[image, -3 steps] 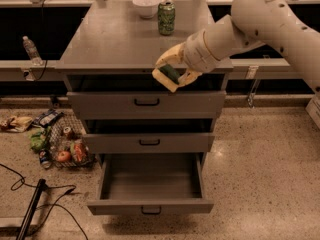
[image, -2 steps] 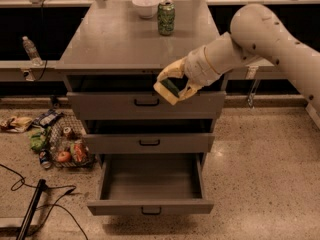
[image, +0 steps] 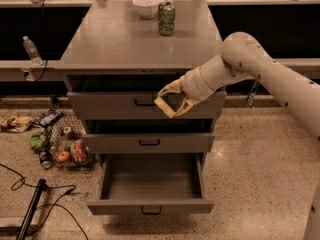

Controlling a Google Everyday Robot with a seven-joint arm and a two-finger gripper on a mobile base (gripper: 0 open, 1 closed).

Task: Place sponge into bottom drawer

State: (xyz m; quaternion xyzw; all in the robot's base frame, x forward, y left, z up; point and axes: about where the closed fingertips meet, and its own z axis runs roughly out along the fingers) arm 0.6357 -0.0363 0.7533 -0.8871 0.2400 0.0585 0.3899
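Observation:
My gripper [image: 169,103] hangs in front of the top drawer's face, below the cabinet's front edge. It is shut on the sponge [image: 165,107], whose yellow edge shows at the lower left of the fingers with the dark green layer beside it. The bottom drawer [image: 150,206] is pulled out and open, a deep grey box with a small black handle on its front. It lies below the gripper, with the middle drawer [image: 149,143] between them. Nothing shows inside the bottom drawer.
A green soda can [image: 166,17] and a white bowl [image: 146,5] stand at the back of the cabinet top [image: 115,44]. A wire basket of snacks [image: 67,148], wrappers, cables and a black pole [image: 30,210] lie on the floor at left. A water bottle [image: 31,49] stands on the left ledge.
The arm has come down with the sponge, from level with the cabinet's front edge to in front of the top drawer's face.

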